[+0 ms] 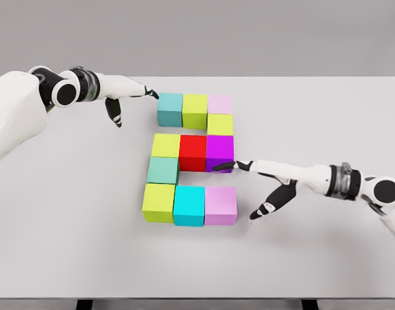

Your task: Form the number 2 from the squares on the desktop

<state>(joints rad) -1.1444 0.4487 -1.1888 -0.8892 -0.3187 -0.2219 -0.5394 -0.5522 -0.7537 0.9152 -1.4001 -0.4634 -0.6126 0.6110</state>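
Coloured cubes lie on the white table [68, 232] in the shape of a 2. Top row: teal cube [170, 108], lime cube [195, 110], pale pink cube [220, 104]. A lime cube [220, 124] sits below the pink one. Middle row: lime cube [165, 145], red cube [192, 152], purple cube [220, 152]. A teal-green cube [163, 170] sits under that row's left end. Bottom row: lime cube [158, 202], cyan cube [189, 205], pink cube [221, 205]. My left hand [129, 93] is open, fingertips [153, 94] just left of the top teal cube. My right hand [258, 184] is open, fingertips [224, 166] touching the purple cube's lower right.
The table's front edge runs along the bottom of the view, with dark legs [84, 303] below it. A grey wall stands behind the far edge.
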